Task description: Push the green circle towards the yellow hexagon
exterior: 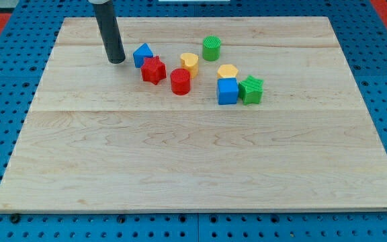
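Standing upright: ribbed green circle [211,48] | yellow hexagon [227,70] nearby | my tip [116,60] bare, holding nothing

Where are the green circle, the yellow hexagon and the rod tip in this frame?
green circle [211,48], camera view, on its ribbed side wall.
yellow hexagon [227,70], camera view, on its top face, just behind the blue cube.
my tip [117,60], camera view, at the rod's very end, left of the blue block.
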